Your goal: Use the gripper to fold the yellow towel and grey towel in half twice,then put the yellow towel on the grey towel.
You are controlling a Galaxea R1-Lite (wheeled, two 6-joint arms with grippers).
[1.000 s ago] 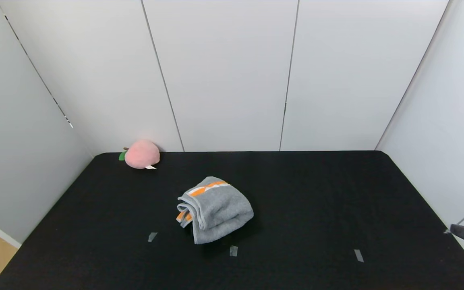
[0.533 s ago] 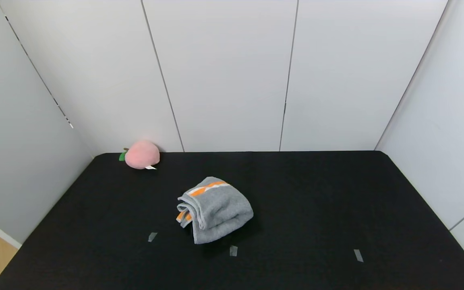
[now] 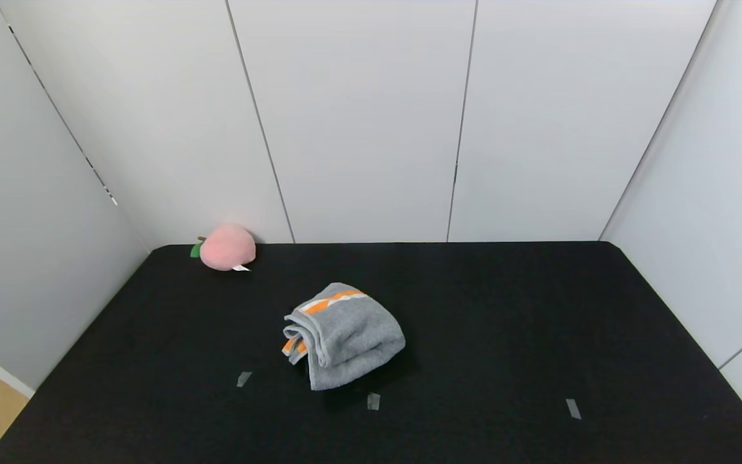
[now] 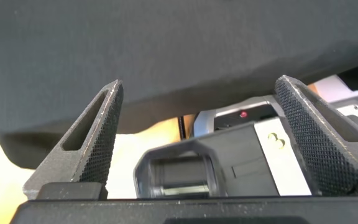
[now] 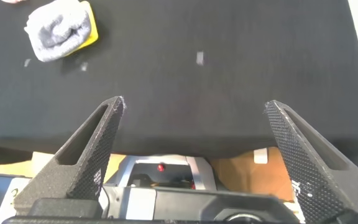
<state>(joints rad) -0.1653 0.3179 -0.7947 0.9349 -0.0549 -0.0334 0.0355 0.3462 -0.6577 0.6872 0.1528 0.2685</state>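
Now the soft grey terry towel with orange marks sits bunched in the middle of the black table. Oddly, it lies on top of the bright yellow cloth, which only peeks out underneath. Both the left gripper and right gripper hang wide open and empty off the near edge, still moving.
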